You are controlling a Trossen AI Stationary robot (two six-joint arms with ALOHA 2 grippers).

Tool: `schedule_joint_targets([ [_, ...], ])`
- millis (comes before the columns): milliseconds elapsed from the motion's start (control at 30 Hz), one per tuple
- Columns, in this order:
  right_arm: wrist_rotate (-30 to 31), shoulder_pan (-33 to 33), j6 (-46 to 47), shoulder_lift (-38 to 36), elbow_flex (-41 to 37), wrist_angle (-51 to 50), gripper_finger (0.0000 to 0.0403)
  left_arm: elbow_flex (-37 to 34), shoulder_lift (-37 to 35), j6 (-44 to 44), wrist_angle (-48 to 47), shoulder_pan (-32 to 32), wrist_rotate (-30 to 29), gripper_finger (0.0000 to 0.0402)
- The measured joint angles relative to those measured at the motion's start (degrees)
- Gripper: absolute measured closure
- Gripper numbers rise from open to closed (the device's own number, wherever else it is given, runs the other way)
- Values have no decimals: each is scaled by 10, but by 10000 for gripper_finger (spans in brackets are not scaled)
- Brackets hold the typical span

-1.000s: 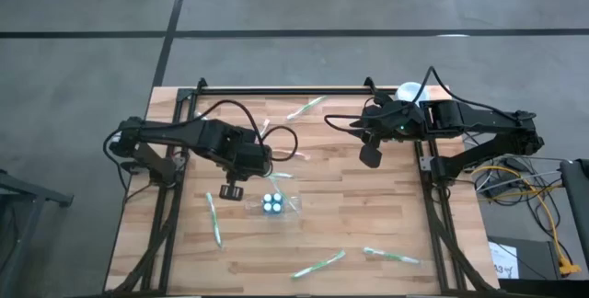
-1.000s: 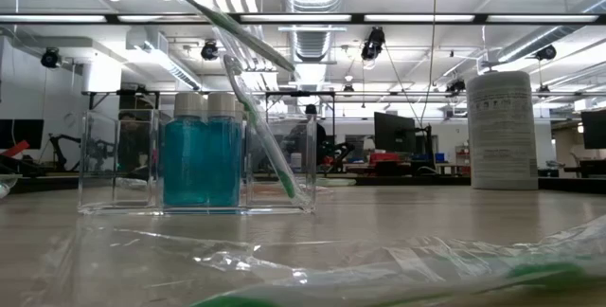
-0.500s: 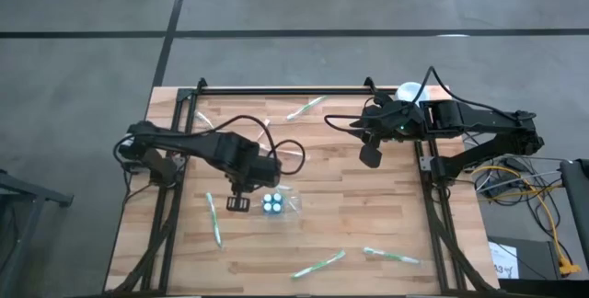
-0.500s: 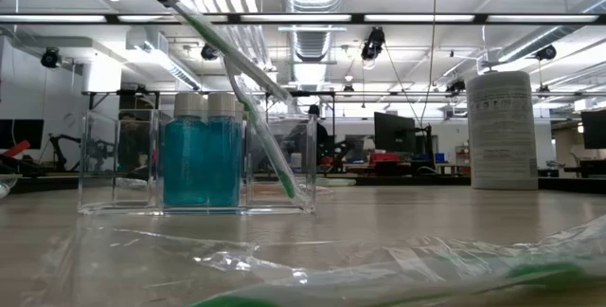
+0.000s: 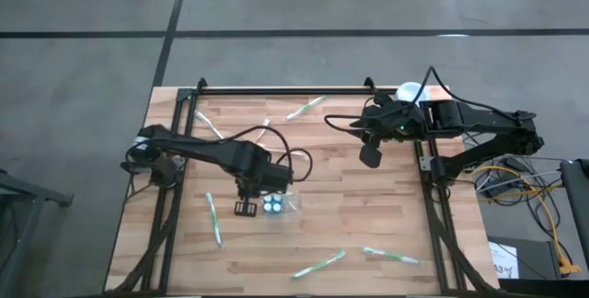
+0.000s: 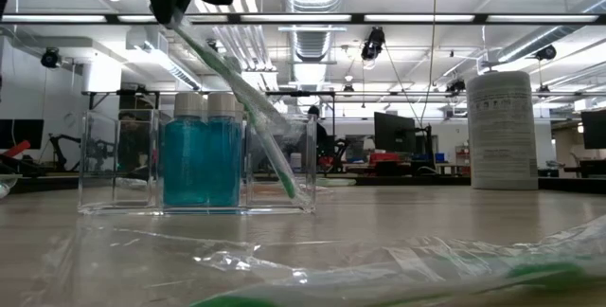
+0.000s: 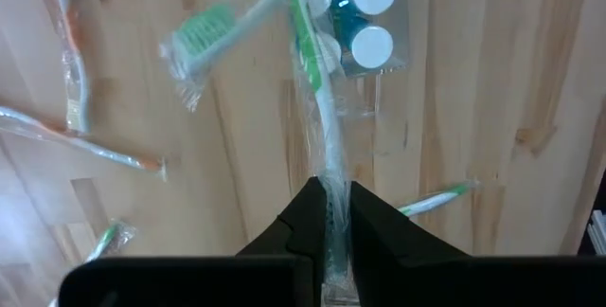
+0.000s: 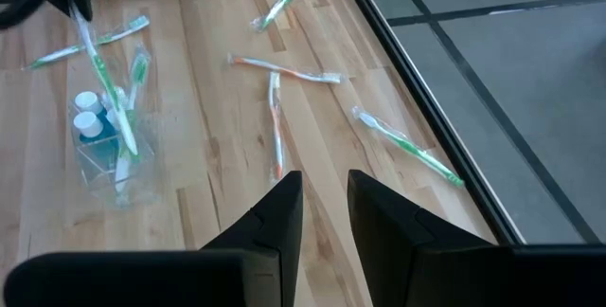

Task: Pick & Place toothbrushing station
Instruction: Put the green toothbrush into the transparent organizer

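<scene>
A clear organizer (image 5: 274, 205) with blue white-capped bottles (image 6: 199, 160) stands mid-table. One wrapped green toothbrush (image 6: 272, 151) leans inside it, its lower end on the floor of a compartment. My left gripper (image 7: 329, 193) hangs over the organizer's left side, pointing down, shut on a second wrapped green toothbrush (image 7: 317, 127). That brush slants down to the organizer's top (image 6: 270, 99). My right gripper (image 8: 327, 212) waits high at the far right, nearly shut, with nothing between its fingers. My left gripper pinches the wrapped toothbrush's head end between its two fingers, wrapper and all, from above. The brush runs on along the fingers and hangs slanted below them (image 6: 218, 56), clear of the table. Its lower end is at the organizer's top; touching or not, I cannot tell.
Several wrapped toothbrushes lie loose: orange ones (image 8: 284, 68) and a green one (image 8: 407, 146) toward the far side, more green ones (image 5: 319, 263) near the front edge. A white canister (image 6: 502, 132) stands at the far right. Crumpled wrapper film (image 6: 312, 260) lies in front of the low camera.
My left gripper has gone down and toward the table's near right, closer to the organizer, staying shut on the toothbrush. The brush has come along, and its lower end now sits lower at the organizer's top.
</scene>
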Motion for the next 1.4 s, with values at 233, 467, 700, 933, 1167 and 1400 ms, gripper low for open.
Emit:
schedule_joint_targets([
  [233, 0, 0, 0, 0, 0, 0, 321, 0, 8, -2, 10, 0, 24, 367],
  [467, 0, 0, 0, 0, 0, 0, 321, 0, 8, -12, 38, 0, 24, 367],
  [700, 0, 0, 0, 0, 0, 0, 321, 0, 16, -4, 67, 1, 20, 367],
  [933, 0, 0, 0, 0, 0, 0, 321, 0, 17, -3, 102, 5, 18, 348],
  [1167, 0, 0, 0, 0, 0, 0, 321, 0, 17, 1, 134, 6, 12, 323],
  [1400, 0, 0, 0, 0, 0, 0, 321, 0, 17, 1, 160, 6, 8, 298],
])
